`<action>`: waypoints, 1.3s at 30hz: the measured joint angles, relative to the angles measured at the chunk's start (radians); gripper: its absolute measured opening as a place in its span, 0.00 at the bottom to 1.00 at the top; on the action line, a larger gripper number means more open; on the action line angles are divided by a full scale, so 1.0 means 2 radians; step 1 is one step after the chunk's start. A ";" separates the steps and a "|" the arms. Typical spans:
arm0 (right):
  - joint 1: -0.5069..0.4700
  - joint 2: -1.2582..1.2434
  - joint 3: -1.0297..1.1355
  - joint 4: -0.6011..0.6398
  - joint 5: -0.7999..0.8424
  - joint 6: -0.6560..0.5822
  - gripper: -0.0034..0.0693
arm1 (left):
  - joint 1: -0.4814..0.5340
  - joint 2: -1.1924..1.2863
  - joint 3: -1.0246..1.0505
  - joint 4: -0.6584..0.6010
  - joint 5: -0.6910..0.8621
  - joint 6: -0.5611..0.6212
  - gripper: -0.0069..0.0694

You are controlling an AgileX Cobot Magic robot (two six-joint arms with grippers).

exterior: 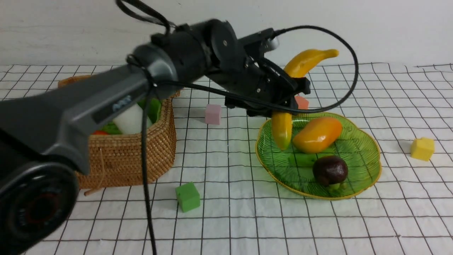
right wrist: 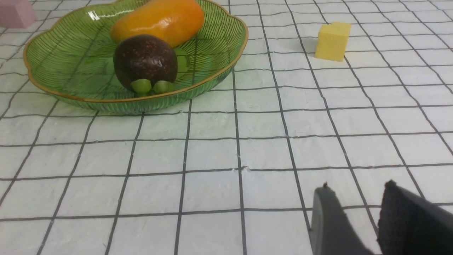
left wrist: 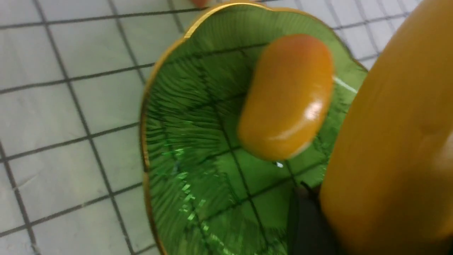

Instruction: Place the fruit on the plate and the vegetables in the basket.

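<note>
While over plate (exterior: pixel 368 166), left jaws pinch banana (exterior: pixel 282 131) | right jaws apparently slightly parted

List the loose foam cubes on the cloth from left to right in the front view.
green cube → pink cube → orange-red cube, partly hidden behind the left arm → yellow cube.

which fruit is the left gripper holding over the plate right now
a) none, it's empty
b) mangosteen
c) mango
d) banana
d: the left gripper is clamped around the banana, whose lower tip hangs above the plate, while the mango and mangosteen already lie in it.
</note>
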 joint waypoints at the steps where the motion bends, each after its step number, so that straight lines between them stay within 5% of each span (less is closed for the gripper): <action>1: 0.000 0.000 0.000 0.000 0.000 0.000 0.37 | 0.000 0.020 -0.012 0.019 0.002 -0.029 0.58; 8: 0.000 0.000 0.000 0.000 0.000 0.000 0.37 | 0.000 0.048 -0.042 0.041 0.039 -0.056 0.94; 13: 0.000 0.000 0.000 0.000 0.000 0.000 0.37 | 0.000 0.004 -0.063 0.047 0.119 -0.009 0.95; 21: 0.000 0.000 0.000 0.000 0.000 0.000 0.38 | 0.005 -0.172 -0.132 0.122 0.269 0.085 0.64; 30: 0.000 0.000 0.000 0.000 0.000 0.000 0.38 | 0.006 -0.440 0.017 0.278 0.274 -0.041 0.08; 35: 0.000 0.000 0.000 0.000 0.000 0.000 0.38 | 0.006 -0.598 0.195 0.280 0.274 -0.067 0.07; 39: 0.000 0.000 0.000 0.000 0.000 0.000 0.38 | 0.006 -0.793 0.444 0.260 0.215 -0.110 0.07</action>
